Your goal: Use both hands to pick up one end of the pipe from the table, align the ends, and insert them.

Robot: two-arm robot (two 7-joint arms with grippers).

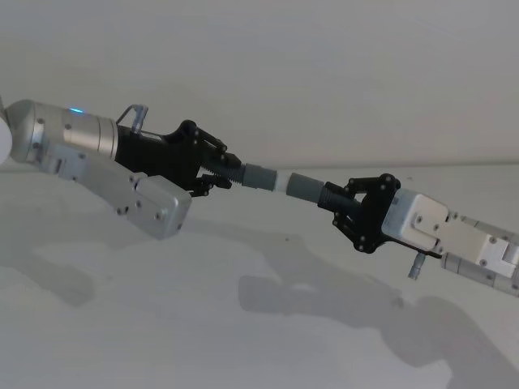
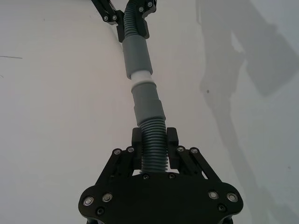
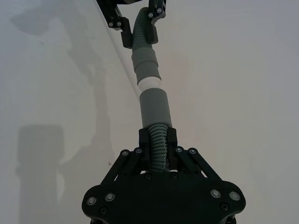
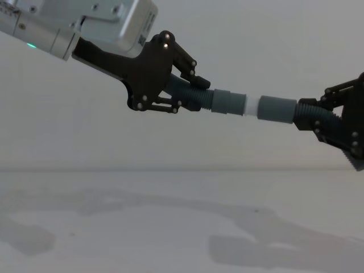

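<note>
You are looking across a plain white table [image 4: 170, 227] with both pipe pieces lifted off it and held in the air.

Nearest the robot, at about 4 o'clock in the head view, the right gripper [image 1: 350, 212] has its fingers closed narrow on the ribbed part of one pipe piece [image 3: 156, 142]. That piece's plain grey cuff [image 1: 305, 185] points toward 10 o'clock.

Farther out, at about 10 o'clock, the left gripper [image 1: 212, 172] pinches the ribbed section of the other pipe piece [image 2: 153, 147] in the same way. Its stepped cuff [image 1: 258, 176] ends in a narrower whitish tip [image 4: 251, 106].

Between the two grippers, near the centre, the cuffs lie close to one line. The whitish tip meets the mouth of the plain cuff, and a short white band shows between the grey sleeves.

Judging from this, your pickup is done and the alignment is nearly done. The insertion looks begun or about to begin; you cannot tell how far the tip has entered. What is left is pushing the ends fully together until the white band disappears.
</note>
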